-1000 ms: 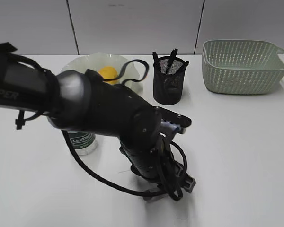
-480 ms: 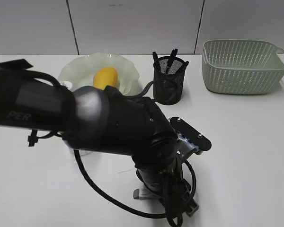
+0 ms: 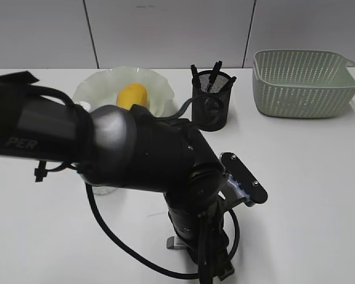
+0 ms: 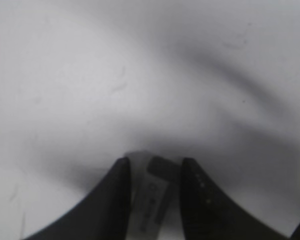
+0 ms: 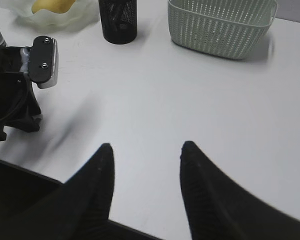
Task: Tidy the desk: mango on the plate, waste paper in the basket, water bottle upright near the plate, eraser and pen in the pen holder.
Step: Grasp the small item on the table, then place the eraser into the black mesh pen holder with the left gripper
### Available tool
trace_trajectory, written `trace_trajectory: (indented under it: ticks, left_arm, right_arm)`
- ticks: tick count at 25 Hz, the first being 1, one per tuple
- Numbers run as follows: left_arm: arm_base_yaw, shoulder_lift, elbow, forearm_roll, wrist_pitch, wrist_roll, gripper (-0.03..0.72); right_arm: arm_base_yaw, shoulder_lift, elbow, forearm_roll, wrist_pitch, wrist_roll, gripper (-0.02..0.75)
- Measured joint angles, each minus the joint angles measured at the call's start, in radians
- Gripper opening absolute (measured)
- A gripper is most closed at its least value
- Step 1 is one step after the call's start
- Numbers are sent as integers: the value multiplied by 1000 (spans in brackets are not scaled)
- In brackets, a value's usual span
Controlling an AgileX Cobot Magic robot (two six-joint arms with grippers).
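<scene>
Yellow-orange mango (image 3: 133, 96), pale-green plate (image 3: 100, 86), black mesh pen holder (image 3: 211, 106).

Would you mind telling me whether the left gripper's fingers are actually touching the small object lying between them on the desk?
Cannot tell. In the left wrist view the left gripper brackets a small grey object on the desk, but the picture is too blurred to show contact or a gap.

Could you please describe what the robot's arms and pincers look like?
The left arm is glossy black with rounded joints, looped black cables, and pale lettering ending "PER". A black plate with small screws sits at the wrist. Both the left pincer and the right pincer have dark, tapered fingers.
</scene>
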Motion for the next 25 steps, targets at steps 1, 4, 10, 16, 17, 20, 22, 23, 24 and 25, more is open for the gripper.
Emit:
trace_trajectory:
  ticks: [1, 4, 10, 16, 17, 20, 22, 23, 24, 25]
  left_arm:
    - [0, 0, 0, 3, -6, 2, 231]
    - [5, -8, 1, 32, -59, 8, 141]
    - [101, -161, -11, 118, -556, 8, 141]
    - [337, -142, -85, 77, -1215, 8, 141]
    - [365, -119, -103, 63, -1236, 8, 141]
    - [403, -48, -153, 41, -1249, 8, 141]
    - [407, -6, -180, 41, -1249, 8, 141]
    - [407, 15, -190, 40, -1251, 8, 141]
    - [407, 34, -194, 40, -1252, 8, 141]
    - [407, 51, -198, 40, -1252, 8, 141]
  right_arm:
    - [0, 0, 0, 0, 0, 0, 352]
    - [0, 0, 0, 0, 0, -1, 352]
    - [0, 0, 0, -1, 0, -1, 351]
    - [0, 0, 0, -1, 0, -2, 351]
    - [0, 0, 0, -1, 0, -2, 351]
    - [0, 0, 0, -1, 0, -2, 351]
    - [0, 0, 0, -2, 0, -2, 351]
    - [0, 0, 0, -2, 0, -2, 350]
    - [0, 0, 0, -2, 0, -2, 350]
    - [0, 0, 0, -2, 0, -2, 350]
